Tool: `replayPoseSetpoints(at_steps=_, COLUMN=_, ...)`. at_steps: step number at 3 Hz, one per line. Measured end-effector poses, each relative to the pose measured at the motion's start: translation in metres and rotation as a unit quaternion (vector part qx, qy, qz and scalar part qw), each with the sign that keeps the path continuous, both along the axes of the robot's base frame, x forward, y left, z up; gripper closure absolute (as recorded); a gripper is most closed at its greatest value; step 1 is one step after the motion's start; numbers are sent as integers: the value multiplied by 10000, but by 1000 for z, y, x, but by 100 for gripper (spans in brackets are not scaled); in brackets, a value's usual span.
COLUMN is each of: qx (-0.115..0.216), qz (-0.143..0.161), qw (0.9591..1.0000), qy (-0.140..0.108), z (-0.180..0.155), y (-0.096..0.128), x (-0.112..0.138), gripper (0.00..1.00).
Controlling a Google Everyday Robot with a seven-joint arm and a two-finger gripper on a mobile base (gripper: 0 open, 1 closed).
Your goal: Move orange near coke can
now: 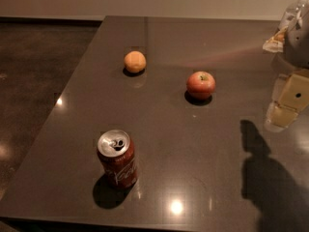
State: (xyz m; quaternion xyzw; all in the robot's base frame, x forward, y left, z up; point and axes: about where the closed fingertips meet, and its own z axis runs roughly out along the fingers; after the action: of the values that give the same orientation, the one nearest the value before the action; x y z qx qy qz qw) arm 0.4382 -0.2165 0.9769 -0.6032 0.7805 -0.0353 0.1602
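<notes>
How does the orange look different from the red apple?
The orange is plain orange all over; the apple is red with yellowish patches. The apple has a stem dip on top; the orange shows none. The orange sits farther back on the table than the apple. Both are round and similar in size. The gripper hangs at the picture's right edge, away from both.

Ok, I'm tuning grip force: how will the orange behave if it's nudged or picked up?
The orange is round and sits free on the glossy table, so a nudge would probably roll it. Its matte skin should give fair grip, and it looks firm rather than fragile. The gripper hangs at the right edge, away from it.
</notes>
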Motion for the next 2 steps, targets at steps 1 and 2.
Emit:
replayPoseSetpoints(at_steps=1, qx=0, qz=0, qw=10000, qy=0, z=0, y=0, x=0, gripper=0)
replayPoseSetpoints(at_steps=2, qx=238, qz=140, qw=9996, qy=-10, z=1, y=14, x=13, gripper=0)
